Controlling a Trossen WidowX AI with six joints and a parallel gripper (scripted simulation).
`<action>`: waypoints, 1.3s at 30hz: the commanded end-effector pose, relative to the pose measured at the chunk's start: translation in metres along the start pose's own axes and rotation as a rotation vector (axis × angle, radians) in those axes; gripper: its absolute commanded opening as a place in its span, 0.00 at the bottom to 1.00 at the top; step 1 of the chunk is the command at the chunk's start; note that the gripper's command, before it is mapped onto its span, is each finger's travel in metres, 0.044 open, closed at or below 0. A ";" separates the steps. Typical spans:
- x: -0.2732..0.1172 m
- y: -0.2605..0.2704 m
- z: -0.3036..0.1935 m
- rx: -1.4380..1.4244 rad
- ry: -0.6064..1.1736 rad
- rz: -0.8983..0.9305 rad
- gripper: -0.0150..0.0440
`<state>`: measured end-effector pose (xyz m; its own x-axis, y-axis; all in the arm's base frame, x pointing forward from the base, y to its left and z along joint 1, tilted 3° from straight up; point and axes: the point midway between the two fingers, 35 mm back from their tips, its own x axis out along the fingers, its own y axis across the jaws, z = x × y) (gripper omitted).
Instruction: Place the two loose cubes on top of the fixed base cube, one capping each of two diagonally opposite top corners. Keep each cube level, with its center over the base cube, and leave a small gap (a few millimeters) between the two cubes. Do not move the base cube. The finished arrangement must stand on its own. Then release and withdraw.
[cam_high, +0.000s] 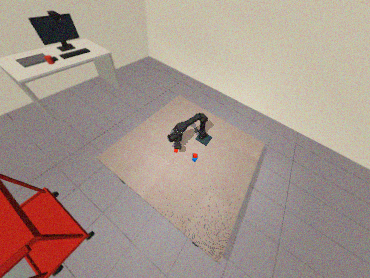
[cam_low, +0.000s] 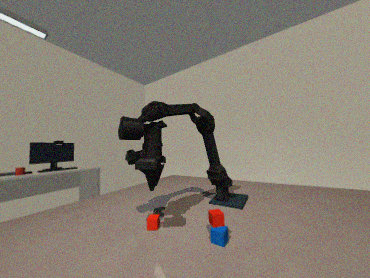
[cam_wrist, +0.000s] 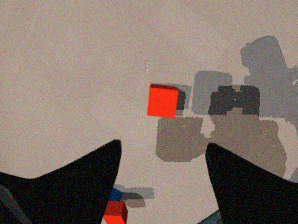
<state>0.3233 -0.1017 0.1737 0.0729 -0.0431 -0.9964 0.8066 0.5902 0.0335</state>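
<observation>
The blue base cube (cam_high: 194, 160) (cam_low: 219, 236) (cam_wrist: 116, 194) stands on the mat. One red cube (cam_high: 195, 155) (cam_low: 216, 218) (cam_wrist: 115, 214) sits on its top, toward the corner on the arm's side, and looks level; the contact and exact offset are too small to tell. The other red cube (cam_high: 176, 150) (cam_low: 153, 222) (cam_wrist: 163, 102) lies flat on the mat, apart from them. My gripper (cam_low: 152, 188) (cam_wrist: 164, 148) is open and empty, pointing down above the separate red cube. In the wrist view that cube shows ahead of the gap between the fingertips. The left finger hides part of the blue cube.
The arm's base plate (cam_high: 204, 140) (cam_low: 229, 201) lies behind the cubes. A white desk (cam_high: 95, 49) with a monitor (cam_high: 55, 29) (cam_low: 52, 153) stands far off at the left. A red cart (cam_high: 55, 215) stands beside the mat in the top view. Arm shadows fall near the cubes.
</observation>
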 end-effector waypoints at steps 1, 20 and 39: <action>-0.001 -0.002 0.004 0.069 0.006 0.002 0.70; 0.061 -0.002 0.004 0.069 0.006 0.002 0.70; 0.091 -0.002 0.004 0.069 0.006 0.002 0.70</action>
<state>0.3307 -0.1106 0.0906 0.0736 -0.0436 -0.9963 0.8441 0.5347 0.0390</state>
